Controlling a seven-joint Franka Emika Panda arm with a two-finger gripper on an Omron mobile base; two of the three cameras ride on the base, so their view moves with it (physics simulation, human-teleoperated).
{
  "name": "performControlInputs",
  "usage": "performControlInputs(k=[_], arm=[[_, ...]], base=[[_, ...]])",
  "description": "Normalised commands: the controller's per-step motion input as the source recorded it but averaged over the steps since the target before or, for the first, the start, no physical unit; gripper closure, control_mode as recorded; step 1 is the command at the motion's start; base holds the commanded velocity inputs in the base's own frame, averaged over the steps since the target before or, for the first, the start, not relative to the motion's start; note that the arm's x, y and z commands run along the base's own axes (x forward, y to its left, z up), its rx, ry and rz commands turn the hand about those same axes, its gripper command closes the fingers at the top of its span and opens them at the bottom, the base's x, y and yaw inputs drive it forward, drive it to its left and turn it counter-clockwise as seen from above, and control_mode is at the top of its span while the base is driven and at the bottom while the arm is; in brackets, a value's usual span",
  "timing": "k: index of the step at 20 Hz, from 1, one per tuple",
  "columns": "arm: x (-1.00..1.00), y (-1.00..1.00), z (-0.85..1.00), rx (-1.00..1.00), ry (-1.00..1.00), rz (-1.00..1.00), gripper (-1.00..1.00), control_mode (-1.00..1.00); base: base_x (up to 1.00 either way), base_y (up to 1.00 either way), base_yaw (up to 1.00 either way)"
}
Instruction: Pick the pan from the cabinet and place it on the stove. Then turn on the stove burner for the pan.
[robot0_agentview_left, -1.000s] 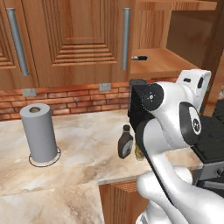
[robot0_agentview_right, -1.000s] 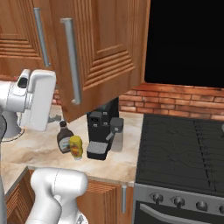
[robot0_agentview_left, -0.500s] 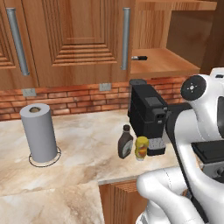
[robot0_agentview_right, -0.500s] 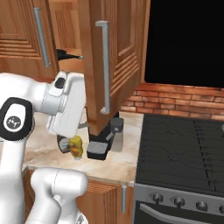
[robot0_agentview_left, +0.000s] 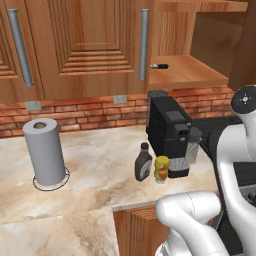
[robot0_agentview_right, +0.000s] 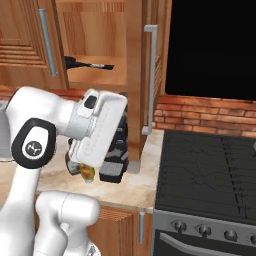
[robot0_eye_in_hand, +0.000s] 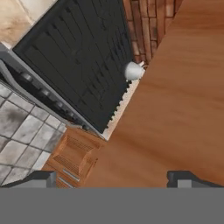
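gripper (robot0_eye_in_hand: 113, 177): fingers spread wide, holding nothing, facing a wooden door panel
pan (robot0_agentview_right: 82, 64): lay on the shelf inside the open cabinet (robot0_agentview_right: 135, 75)
stove (robot0_agentview_right: 210, 175): cooktop bare, right of the counter (robot0_agentview_left: 95, 175)

The reddish-brown wooden wall cabinet (robot0_agentview_left: 90, 45) shows a smooth, satiny grain on its raised panels, with matt grey metal-looking bar handles (robot0_agentview_left: 144, 42); its lighter wood shelf (robot0_agentview_left: 185, 72) looks smooth too. Just beyond the jaws in the hand view, a broad wooden door face (robot0_eye_in_hand: 175, 109) has fine, even grain. The black range's grated cooktop (robot0_agentview_right: 210, 170) looks like matt cast metal, and the small grey knobs (robot0_agentview_right: 202, 230) have a dull sheen. The beige marbled stone countertop (robot0_agentview_left: 95, 180) appears polished. The red brick backsplash (robot0_agentview_left: 85, 112) looks rough, the white paper towel roll (robot0_agentview_left: 46, 152) soft and matt, the black coffee machine (robot0_agentview_left: 167, 130) like matt plastic.
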Motion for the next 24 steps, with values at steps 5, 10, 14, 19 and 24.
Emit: performControlInputs(k=[5,10,14,19,24], arm=[[-0.08,-0.06,-0.03,0.00,0.03,0.00,-1.00,-1.00],[-0.16,0.12,0.01,0.00,0.00,0.00,-1.00,-1.00],[-0.20,0.71,0.10,0.00,-0.02,0.00,-1.00,-1.00],[-0.15,1.00,0.17,0.00,-0.11,0.00,-1.00,-1.00],[-0.01,0.99,0.17,0.02,-0.10,0.01,-1.00,-1.00]], base=[[0.00,0.00,0.00],[0.00,0.00,0.00],[0.00,0.00,0.00],[0.00,0.00,0.00],[0.00,0.00,0.00]])
